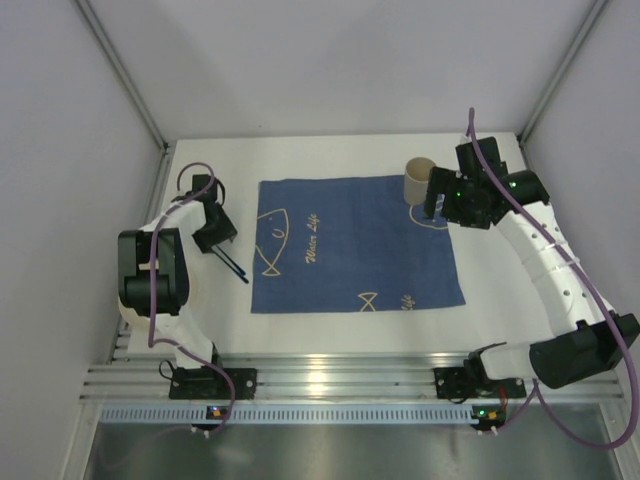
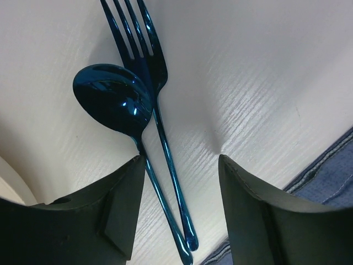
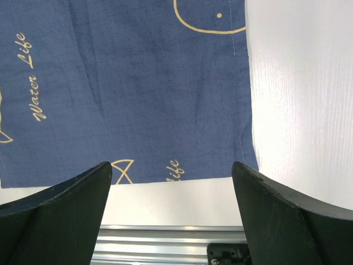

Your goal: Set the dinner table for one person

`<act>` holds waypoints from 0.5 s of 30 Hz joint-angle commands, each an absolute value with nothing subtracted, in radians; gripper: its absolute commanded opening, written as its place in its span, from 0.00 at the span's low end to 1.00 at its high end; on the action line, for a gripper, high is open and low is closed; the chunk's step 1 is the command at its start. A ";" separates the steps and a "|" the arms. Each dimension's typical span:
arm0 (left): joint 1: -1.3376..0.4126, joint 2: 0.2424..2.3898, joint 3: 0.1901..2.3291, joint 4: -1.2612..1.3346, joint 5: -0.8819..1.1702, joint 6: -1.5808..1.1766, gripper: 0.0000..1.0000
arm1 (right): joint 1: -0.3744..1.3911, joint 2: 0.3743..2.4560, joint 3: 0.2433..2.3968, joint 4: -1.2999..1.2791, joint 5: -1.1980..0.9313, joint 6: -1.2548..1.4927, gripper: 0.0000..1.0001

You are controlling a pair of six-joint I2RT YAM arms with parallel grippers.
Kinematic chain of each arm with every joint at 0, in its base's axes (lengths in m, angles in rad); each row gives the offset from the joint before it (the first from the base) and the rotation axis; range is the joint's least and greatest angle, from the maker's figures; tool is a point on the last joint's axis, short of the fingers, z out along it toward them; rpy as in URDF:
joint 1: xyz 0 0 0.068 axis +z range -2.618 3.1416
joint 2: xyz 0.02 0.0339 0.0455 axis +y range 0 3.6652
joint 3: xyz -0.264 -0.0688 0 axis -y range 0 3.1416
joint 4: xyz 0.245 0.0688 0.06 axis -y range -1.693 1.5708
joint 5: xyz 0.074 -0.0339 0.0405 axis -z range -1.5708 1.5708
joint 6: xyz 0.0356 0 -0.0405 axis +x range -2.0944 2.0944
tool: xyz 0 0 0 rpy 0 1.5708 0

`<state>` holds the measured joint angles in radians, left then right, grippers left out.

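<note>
Blue metal spoon and fork are lying touching on the white dinner table, just left of the fish placemat. Left gripper is straddling both handles, jaws spread, not pinching. Both are looking thin, stiff, glossy, probably light and slippery, so I'm judging mid-handle the best pinch. Right gripper is hovering spread and empty over the placemat, near the beige cup.

The left gripper is angled downward with jaws parted; the right gripper is spread wide.
</note>
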<state>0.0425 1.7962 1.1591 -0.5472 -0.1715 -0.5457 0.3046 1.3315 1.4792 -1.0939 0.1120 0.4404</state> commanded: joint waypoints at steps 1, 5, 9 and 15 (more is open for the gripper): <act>0.046 1.776 1.193 -0.554 -0.158 -0.534 0.61 | 0.305 1.341 1.511 -1.092 0.129 0.440 0.90; 0.045 1.804 1.236 -0.587 -0.149 -0.538 0.58 | 0.310 1.348 1.509 -1.088 0.123 0.440 0.90; 0.045 1.781 1.236 -0.581 -0.138 -0.552 0.58 | 0.311 1.348 1.496 -1.083 0.121 0.437 0.90; 0.046 1.807 1.236 -0.581 -0.156 -0.549 0.58 | 0.311 1.339 1.470 -1.075 0.120 0.436 0.89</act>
